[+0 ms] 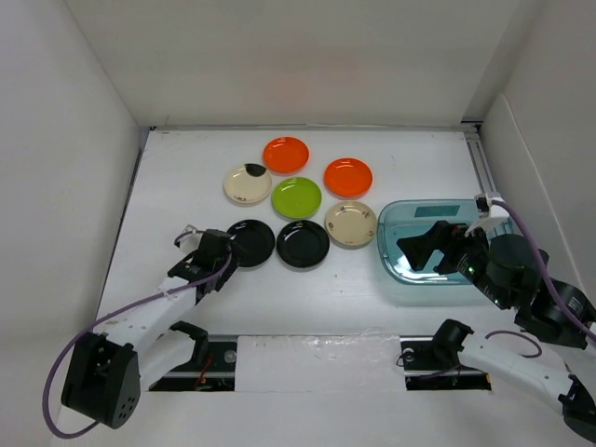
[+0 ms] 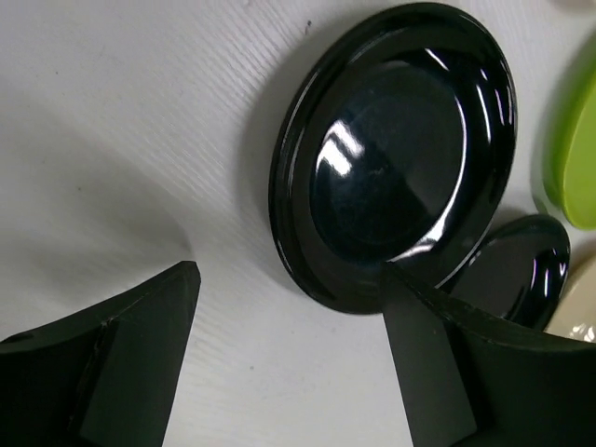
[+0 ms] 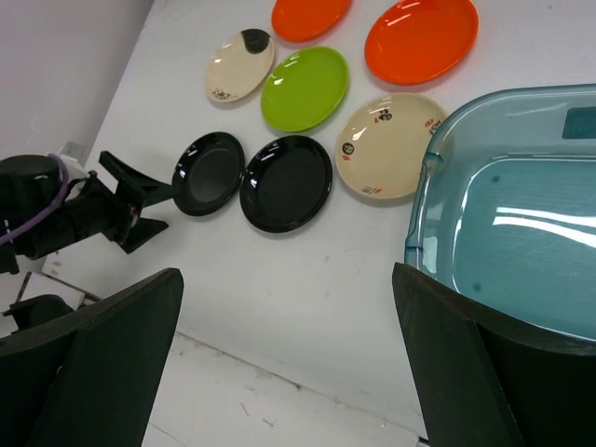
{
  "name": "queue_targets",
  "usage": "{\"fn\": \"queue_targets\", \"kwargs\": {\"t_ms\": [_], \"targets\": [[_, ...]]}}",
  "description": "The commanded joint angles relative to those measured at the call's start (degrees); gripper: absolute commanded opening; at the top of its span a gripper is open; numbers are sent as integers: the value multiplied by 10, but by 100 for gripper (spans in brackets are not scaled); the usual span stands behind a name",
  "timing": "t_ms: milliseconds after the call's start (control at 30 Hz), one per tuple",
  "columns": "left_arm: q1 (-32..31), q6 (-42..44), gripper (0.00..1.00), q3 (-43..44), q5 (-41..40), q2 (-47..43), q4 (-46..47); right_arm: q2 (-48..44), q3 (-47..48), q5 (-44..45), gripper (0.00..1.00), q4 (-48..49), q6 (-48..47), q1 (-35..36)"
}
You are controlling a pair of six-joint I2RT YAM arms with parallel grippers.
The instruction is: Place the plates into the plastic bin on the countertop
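Seven plates lie on the white countertop (image 1: pixel 186 186): two orange (image 1: pixel 286 154) (image 1: pixel 347 177), a dark-marked cream (image 1: pixel 248 184), a lime green (image 1: pixel 296 197), a cream (image 1: pixel 351 223) and two black (image 1: pixel 250 243) (image 1: pixel 303 244). The blue-teal bin (image 1: pixel 419 207) stands at the right and holds no plates. My left gripper (image 1: pixel 226 256) is open, low at the near-left edge of the left black plate (image 2: pixel 396 158); one finger (image 2: pixel 419 372) touches or overlaps its rim. My right gripper (image 1: pixel 428 251) is open and empty above the bin's left part (image 3: pixel 503 233).
White walls enclose the countertop on the left, back and right. A taped strip runs along the front edge between the arm bases (image 1: pixel 317 349). In the right wrist view the left gripper (image 3: pixel 130 209) shows beside the black plate (image 3: pixel 209 172).
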Motion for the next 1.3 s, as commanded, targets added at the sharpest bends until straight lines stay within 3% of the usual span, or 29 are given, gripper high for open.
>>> {"fn": "queue_targets", "kwargs": {"t_ms": [0, 67, 100, 200, 267, 400, 533, 667, 833, 933, 1033, 1067, 1100, 1267], "targets": [[3, -28, 74, -5, -39, 32, 44, -18, 12, -9, 100, 43, -10, 1], [3, -43, 65, 11, -39, 71, 44, -24, 7, -14, 100, 43, -10, 1], [3, -49, 56, 16, -39, 83, 44, -24, 1, -14, 100, 48, -10, 1], [3, -54, 47, 23, -39, 125, 44, -24, 1, -20, 100, 48, -10, 1], [3, -64, 33, 28, -39, 145, 38, -24, 1, -20, 100, 48, -10, 1], [3, -78, 11, 28, -39, 143, 20, -24, 7, -20, 100, 48, -15, 1], [3, -93, 0, 4, -45, 107, 9, -24, 7, -20, 100, 48, -15, 1], [3, -76, 0, 23, -45, 60, -14, -24, 1, -25, 100, 54, -15, 1], [-23, -47, 0, 81, -108, -28, -67, -2, -29, -67, 100, 115, -20, 1], [-23, 29, 0, 108, -106, -91, -45, 29, -58, -101, 100, 174, -20, 1], [-23, 142, 0, 139, 5, -92, 38, 85, -78, -146, 100, 244, -15, 1], [-23, 162, 0, 149, 6, -92, 51, 101, -86, -158, 100, 264, -15, 1], [-23, 181, 0, 157, 74, -70, 67, 117, -86, -178, 100, 284, -15, 1], [-23, 216, 0, 156, 252, -36, 161, 209, -100, -223, 100, 396, -22, -7]]}}
